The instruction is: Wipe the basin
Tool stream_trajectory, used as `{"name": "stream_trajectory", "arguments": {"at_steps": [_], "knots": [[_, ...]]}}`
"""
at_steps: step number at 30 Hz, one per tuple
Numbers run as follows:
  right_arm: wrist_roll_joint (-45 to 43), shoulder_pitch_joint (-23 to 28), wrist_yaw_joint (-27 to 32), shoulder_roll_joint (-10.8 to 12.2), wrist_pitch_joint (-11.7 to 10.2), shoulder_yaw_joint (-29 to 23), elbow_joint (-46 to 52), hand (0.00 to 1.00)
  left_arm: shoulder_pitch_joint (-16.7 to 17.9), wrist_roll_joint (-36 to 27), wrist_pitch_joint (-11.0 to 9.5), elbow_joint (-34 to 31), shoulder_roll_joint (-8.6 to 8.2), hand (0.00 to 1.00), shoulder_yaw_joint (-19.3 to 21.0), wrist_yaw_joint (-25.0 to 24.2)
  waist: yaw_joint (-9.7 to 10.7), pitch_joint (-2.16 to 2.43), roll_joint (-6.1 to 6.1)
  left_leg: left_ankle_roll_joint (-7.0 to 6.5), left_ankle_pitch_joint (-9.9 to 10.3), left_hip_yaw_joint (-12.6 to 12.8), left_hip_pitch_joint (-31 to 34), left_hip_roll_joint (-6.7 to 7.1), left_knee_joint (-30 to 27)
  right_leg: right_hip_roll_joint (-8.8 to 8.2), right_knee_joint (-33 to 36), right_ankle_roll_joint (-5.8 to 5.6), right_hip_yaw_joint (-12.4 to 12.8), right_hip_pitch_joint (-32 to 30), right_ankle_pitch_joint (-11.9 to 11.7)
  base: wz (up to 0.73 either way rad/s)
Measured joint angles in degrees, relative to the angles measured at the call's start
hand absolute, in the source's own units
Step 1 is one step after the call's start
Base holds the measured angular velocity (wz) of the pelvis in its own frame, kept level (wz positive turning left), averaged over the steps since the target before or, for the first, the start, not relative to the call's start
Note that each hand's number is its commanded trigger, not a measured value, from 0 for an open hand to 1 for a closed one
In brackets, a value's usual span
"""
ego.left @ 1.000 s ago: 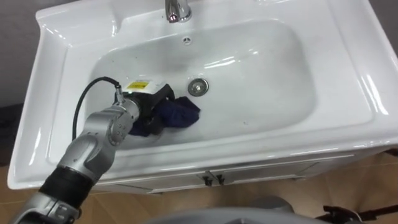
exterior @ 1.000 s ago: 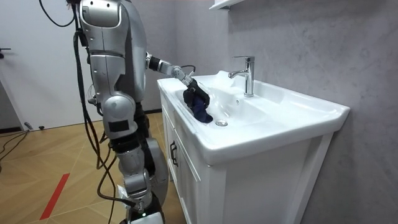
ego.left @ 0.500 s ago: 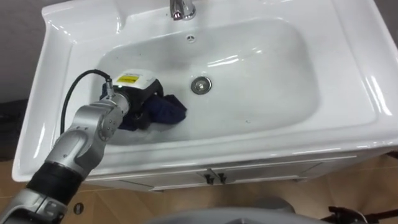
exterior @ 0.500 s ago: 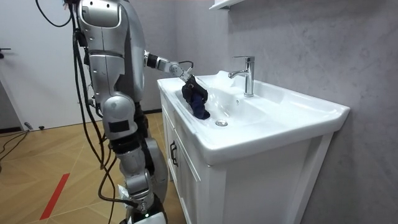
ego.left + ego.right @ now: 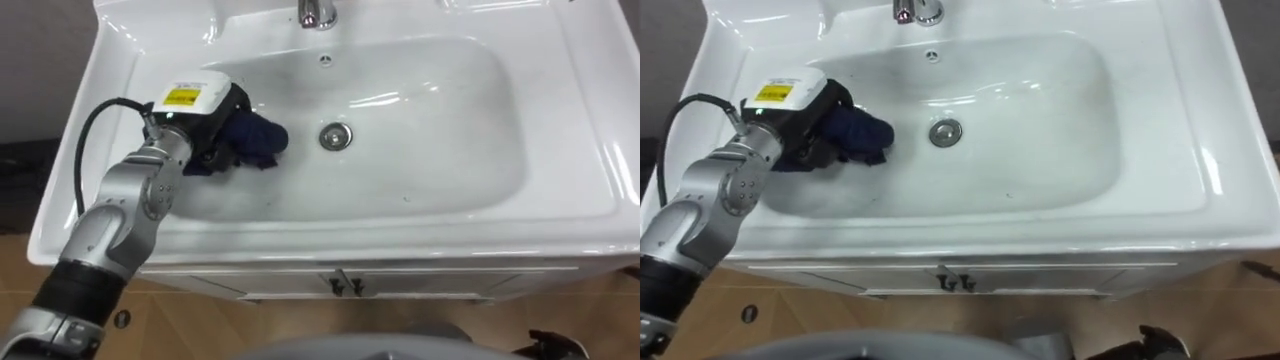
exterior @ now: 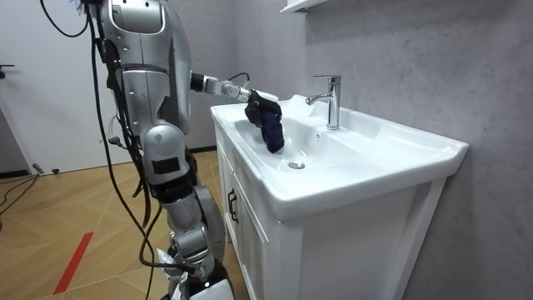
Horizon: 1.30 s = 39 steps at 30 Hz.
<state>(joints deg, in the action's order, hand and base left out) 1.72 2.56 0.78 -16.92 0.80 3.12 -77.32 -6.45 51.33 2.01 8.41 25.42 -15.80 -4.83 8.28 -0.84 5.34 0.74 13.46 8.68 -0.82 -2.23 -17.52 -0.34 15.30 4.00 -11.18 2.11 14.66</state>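
Under left robot hand (image 5: 203, 118), dark cloth (image 5: 256, 140).

cloth (image 5: 252, 141) in the left hand (image 5: 196, 112) at the left side of the basin (image 5: 450, 120), drain (image 5: 335, 135) to its right, faucet (image 5: 318, 12) behind

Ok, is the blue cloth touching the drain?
Apart. In the left eye view a strip of bare white basin shows between the blue cloth and the drain.

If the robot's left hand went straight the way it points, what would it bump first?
Probably the drain, just past the dark cloth the left hand grips, though its height above the basin is unclear.
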Motion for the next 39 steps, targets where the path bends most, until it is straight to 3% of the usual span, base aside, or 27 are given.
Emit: {"name": "stream_trajectory", "arguments": {"at_steps": [4,6,10,15,22,28,33,39], "knots": [[-0.01,1.13,1.19,1.36,0.02,-1.12,2.4,0.0,0.58,-2.39,-0.98,-0.2,-2.53,1.0,2.72,3.73,-0.52,0.38,-0.87,0.0,0.0,0.01,-0.09,-0.12,-0.01,0.23,-0.47,0.04,0.29,-0.1,-0.02,0.0],[0.27,1.22,1.27,1.76,0.01,-1.03,2.59,0.0,0.69,-3.29,-1.22,-0.28,-2.81,1.0,3.56,6.61,-0.83,0.57,-1.15,0.0,0.0,0.02,-0.37,-0.17,-0.01,0.35,-0.6,0.06,0.55,-0.02,-0.04,-0.04],[0.59,1.65,1.84,1.85,0.14,-0.95,2.19,0.0,1.22,-5.85,-1.28,-0.61,-2.9,1.0,5.57,11.14,-0.95,1.08,-0.49,0.01,0.0,0.07,-0.99,-0.12,0.22,0.35,-0.54,0.11,0.91,0.43,-0.09,-0.06],[0.47,3.12,1.45,1.93,0.57,-0.98,1.92,0.0,2.55,-6.88,-1.4,-3.31,-4.14,1.0,10.23,15.38,-1.02,0.97,-0.28,0.02,-0.01,0.54,-2.7,-0.19,1.86,0.5,-0.88,0.2,0.92,1.89,-0.15,-0.02],[0.31,3.11,0.99,2.0,0.59,-1.02,1.91,0.0,3.31,-7.01,-1.44,-4.03,-4.52,1.0,10.61,17.29,-1.97,0.74,-0.47,0.09,-0.05,0.6,-4.02,-0.06,4.12,0.7,-1.52,0.16,1.45,2.22,-0.19,-0.05],[0.29,3.13,1.11,2.65,0.58,-1.15,1.16,0.0,6.91,-9.08,-1.32,-3.0,-4.59,1.0,11.36,20.13,-2.52,0.22,-1.26,0.09,-0.06,0.18,-4.71,0.02,4.73,0.8,-2.71,0.05,1.07,3.11,-0.31,0.03],[-0.07,3.09,1.13,2.73,0.6,-4.52,0.65,0.0,8.53,-8.59,-0.55,-1.47,-4.59,1.0,14.25,20.64,-3.24,0.4,-1.09,0.09,-0.05,-0.42,-3.94,0.2,4.8,0.73,-3.72,-0.05,0.49,2.81,-0.55,0.04],[-0.32,3.13,1.1,2.61,1.08,-4.54,0.01,0.0,9.02,-8.64,-0.09,2.15,-4.59,1.0,16.28,23.46,-3.64,0.85,-0.25,0.1,-0.07,-1.13,-5.14,0.27,6.16,0.75,-3.74,-0.16,-0.06,4.22,-0.63,0.06]]}}
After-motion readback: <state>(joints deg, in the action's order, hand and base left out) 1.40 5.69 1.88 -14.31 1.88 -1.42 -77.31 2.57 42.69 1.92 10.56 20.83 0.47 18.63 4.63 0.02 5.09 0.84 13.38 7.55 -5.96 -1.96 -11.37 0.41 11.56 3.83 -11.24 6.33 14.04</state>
